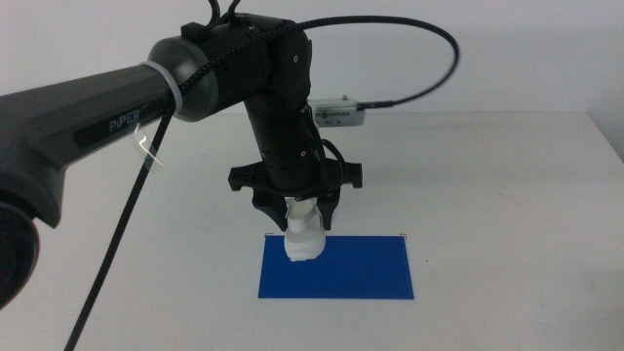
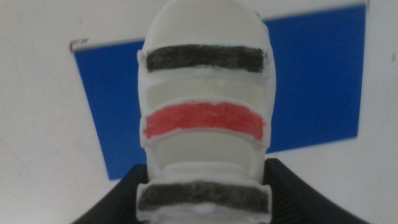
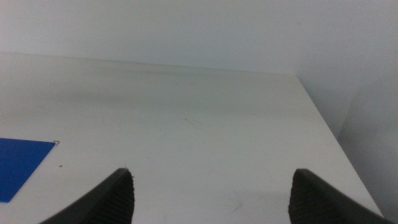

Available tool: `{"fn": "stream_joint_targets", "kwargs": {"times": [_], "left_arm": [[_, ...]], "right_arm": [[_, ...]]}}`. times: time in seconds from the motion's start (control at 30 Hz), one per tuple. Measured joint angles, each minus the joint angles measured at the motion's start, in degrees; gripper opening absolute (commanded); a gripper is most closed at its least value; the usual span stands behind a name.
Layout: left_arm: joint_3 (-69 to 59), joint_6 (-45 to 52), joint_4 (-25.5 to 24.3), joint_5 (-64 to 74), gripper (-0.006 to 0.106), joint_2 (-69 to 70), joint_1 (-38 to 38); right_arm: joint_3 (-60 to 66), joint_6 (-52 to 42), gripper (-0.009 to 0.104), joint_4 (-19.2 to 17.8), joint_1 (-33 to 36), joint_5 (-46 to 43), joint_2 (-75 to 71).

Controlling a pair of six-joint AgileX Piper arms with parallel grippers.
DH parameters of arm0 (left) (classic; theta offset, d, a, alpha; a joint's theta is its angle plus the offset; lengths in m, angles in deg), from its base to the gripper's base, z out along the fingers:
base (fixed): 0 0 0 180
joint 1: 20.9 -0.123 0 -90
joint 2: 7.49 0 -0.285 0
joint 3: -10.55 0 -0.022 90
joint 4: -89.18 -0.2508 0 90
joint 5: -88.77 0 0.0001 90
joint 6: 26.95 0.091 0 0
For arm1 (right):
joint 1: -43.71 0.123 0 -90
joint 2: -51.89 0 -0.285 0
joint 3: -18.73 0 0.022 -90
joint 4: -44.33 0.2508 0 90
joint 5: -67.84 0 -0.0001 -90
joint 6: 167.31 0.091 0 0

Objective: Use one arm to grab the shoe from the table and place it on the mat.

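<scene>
Gripped in the left claw (image 1: 299, 216), the shoe (image 2: 205, 112) hangs toe-down over the mat (image 1: 361, 270), its tip left of the mat's middle. Well away from the mat, the right claw (image 3: 211, 193) waits with jaws spread over the white counter (image 3: 186, 118).

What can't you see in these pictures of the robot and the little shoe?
- Middle view: most of the shoe is hidden by the left gripper holding it; its straps don't show.
- Middle view: whether the shoe touches the mat cannot be told.
- Left wrist view: the shoe's heel is cut off by the edge, and the shoe covers the middle of the mat.
- Right wrist view: only a corner of the mat shows; the waiting right gripper sees no shoe.
</scene>
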Motion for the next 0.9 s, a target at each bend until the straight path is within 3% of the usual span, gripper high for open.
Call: {"fn": "stream_joint_targets", "kwargs": {"times": [0.33, 0.7, 0.9], "left_arm": [[0.0, -38.8, 0.0, 0.1, -0.002, 0.1, 0.0], [0.0, -92.1, 0.0, 0.1, -0.002, 0.1, 0.0], [0.0, -97.3, 0.0, 0.1, -0.002, -0.3, 0.3]], "right_arm": [[0.0, 0.0, 0.064, 0.0, 0.0, 0.0, 0.0], [0.0, 0.0, 0.064, 0.0, 0.0, 0.0, 0.0], [0.0, 0.0, 0.064, 0.0, 0.0, 0.0, 0.0]]}}
